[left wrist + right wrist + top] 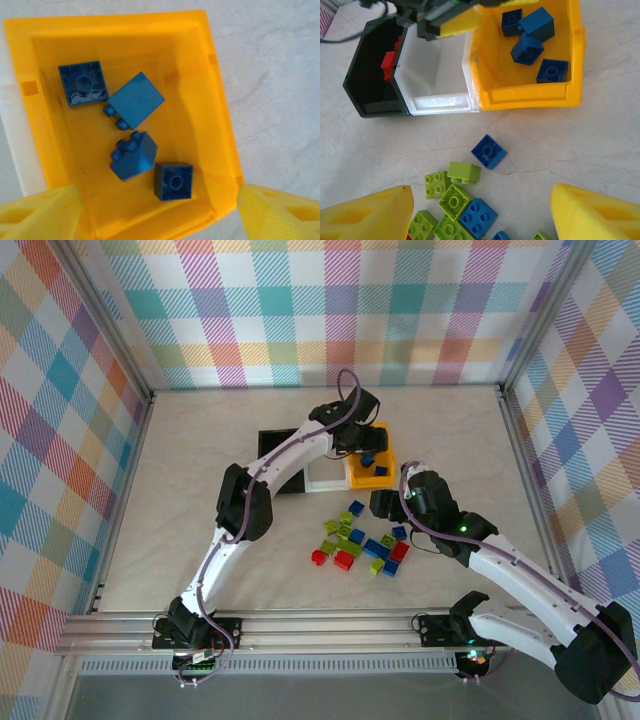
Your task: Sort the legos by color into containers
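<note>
The pale marbled table [180, 460] fills the middle of the overhead view, and the two arms reach up it from the bottom edge: the left arm [240, 505] bends up toward the centre top, and the right arm [520, 580] comes in from the lower right corner. Three bins stand in a touching row just above the centre of that view. In the right wrist view they run along the top of the frame, with the black bin [370, 97] at the upper left, the white bin [442, 102] in the middle and the yellow bin [530, 95] at the upper right. The left gripper [160, 215] hangs over the yellow bin, its yellow fingers at the two bottom corners of its own view – spread wide, with nothing between them. The right gripper [480, 215] sits below the bins over the loose bricks, its fingers likewise wide apart at the bottom corners and gripping nothing. Four blue bricks [135, 100] lie tumbled inside the yellow bin, and a red brick [387, 64] shows against the black bin's inner wall. The loose pile [352, 545] of lime, blue and red bricks lies on the table just below centre – a lone blue brick [489, 151] sits nearest the bins, with a lime brick [464, 172] close below it.
</note>
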